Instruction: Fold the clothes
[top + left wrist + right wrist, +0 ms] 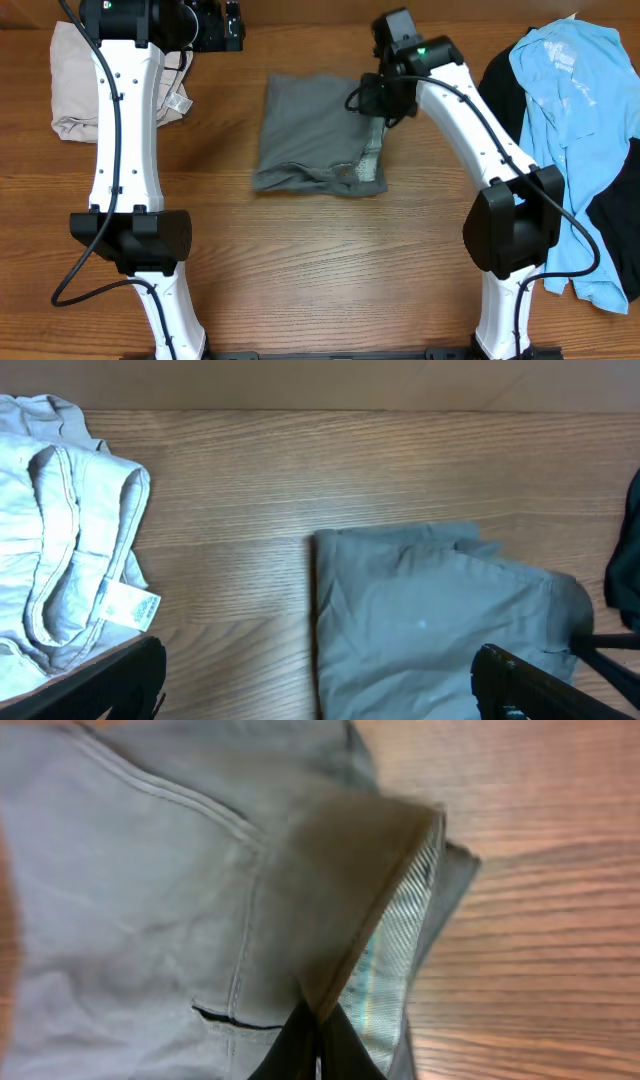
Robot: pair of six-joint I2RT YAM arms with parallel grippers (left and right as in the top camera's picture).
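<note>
**Wooden table, four garments**

Brown wood-grain table [320, 260], plain top. Near the middle: grey shorts [315, 130], folded into a rough rectangle, pale striped waistband lining showing along the right edge. Left of the grey shorts, well apart: beige shorts [75, 85], folded, white label turned out. Right of the grey shorts, by the table's edge: black garment [615, 200], spread out, with a light-blue T-shirt [575, 100] heaped across it.

Bare table [330, 270] lies open between the two arm bases, on the near side of the grey shorts [310, 135]. A free strip runs between them and the beige shorts [75, 85] (the left arm [125, 130] stands along its left edge). Rightward, the right arm [470, 110], T-shirt [570, 110] and black garment [615, 215] block the way.
</note>
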